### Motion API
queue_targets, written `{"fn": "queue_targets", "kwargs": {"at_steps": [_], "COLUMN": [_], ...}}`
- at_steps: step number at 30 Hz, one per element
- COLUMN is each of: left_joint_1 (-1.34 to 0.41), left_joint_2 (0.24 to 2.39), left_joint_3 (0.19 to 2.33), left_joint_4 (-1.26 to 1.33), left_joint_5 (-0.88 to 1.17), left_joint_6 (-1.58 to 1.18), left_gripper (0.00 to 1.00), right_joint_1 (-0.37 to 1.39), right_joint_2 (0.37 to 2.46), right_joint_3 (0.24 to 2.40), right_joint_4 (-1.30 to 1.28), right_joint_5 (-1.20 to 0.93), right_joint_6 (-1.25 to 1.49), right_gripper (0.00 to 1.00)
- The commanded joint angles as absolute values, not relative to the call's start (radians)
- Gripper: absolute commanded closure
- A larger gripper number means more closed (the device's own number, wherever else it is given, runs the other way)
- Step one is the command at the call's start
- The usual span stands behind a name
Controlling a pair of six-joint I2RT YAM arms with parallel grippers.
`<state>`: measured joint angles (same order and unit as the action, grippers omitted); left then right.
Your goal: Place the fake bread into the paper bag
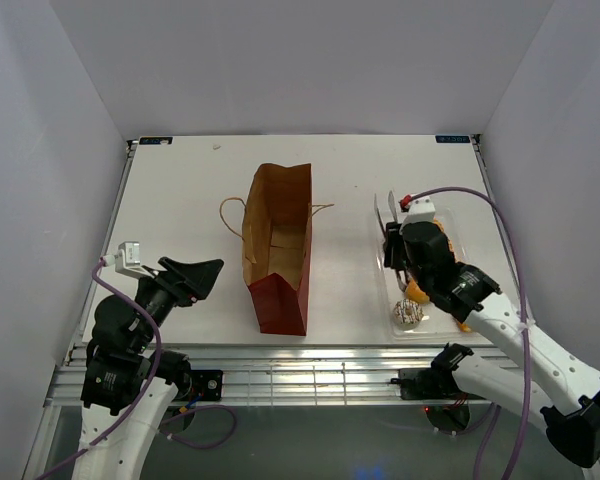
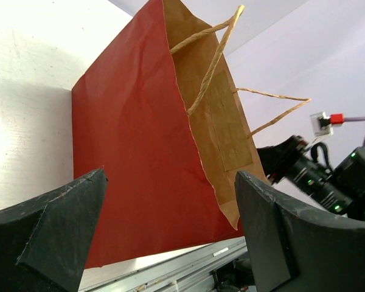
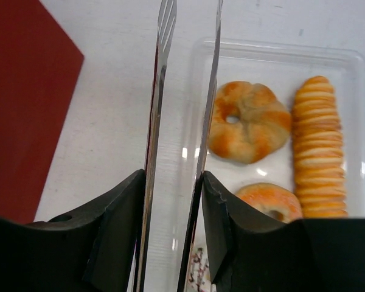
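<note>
My right gripper (image 3: pixel 173 201) clamps the tongs (image 3: pixel 161 91) over the tray (image 3: pixel 280 52) right of the bag (image 1: pixel 277 250), bread (image 3: pixel 249 121) all inside it, ready for picking; left gripper (image 2: pixel 170 225) gapes wide left of the bag, probably to steady it.

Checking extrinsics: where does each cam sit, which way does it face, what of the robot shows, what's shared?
Top external: above and behind the robot, looking down on the table, paper bag and clear tray; left arm, right arm show.
Left wrist: on the left arm, facing the bag's reddish end; open left fingers frame it.
Right wrist: on the right arm, looking down past right fingers clamping metal tongs at fake bread in the tray.
Shared: all see the bag.
</note>
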<state>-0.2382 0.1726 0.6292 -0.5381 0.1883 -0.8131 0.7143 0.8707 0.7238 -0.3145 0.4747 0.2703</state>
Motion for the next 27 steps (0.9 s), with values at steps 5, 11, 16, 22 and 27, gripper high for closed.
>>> {"fn": "queue_targets", "kwargs": {"at_steps": [5, 11, 16, 22, 27], "left_joint_1": [-0.239, -0.241, -0.241, -0.241, -0.241], "left_joint_2": [0.181, 0.202, 0.215, 0.227, 0.233], "left_joint_3": [0.638, 0.626, 0.614, 0.601, 0.600], "left_joint_4": [-0.509, -0.480, -0.456, -0.431, -0.407], "left_joint_5": [0.233, 0.276, 0.296, 0.288, 0.299], "left_joint_6": [-0.790, -0.793, -0.776, -0.752, -0.752], "left_gripper": [0.04, 0.04, 0.04, 0.04, 0.04], "right_joint_1": [0.539, 0.418, 0.282, 0.195, 0.155], "right_joint_2": [0.868, 0.916, 0.978, 1.093, 1.207], "right_joint_3": [0.972, 1.061, 1.156, 1.192, 1.224], "right_joint_4": [-0.790, -0.945, -1.015, -1.026, -1.005], "right_joint_5": [0.454, 0.430, 0.354, 0.270, 0.209], "right_joint_6": [0.195, 0.176, 0.115, 0.081, 0.068], "right_gripper": [0.53, 0.53, 0.52, 0.51, 0.51]}}
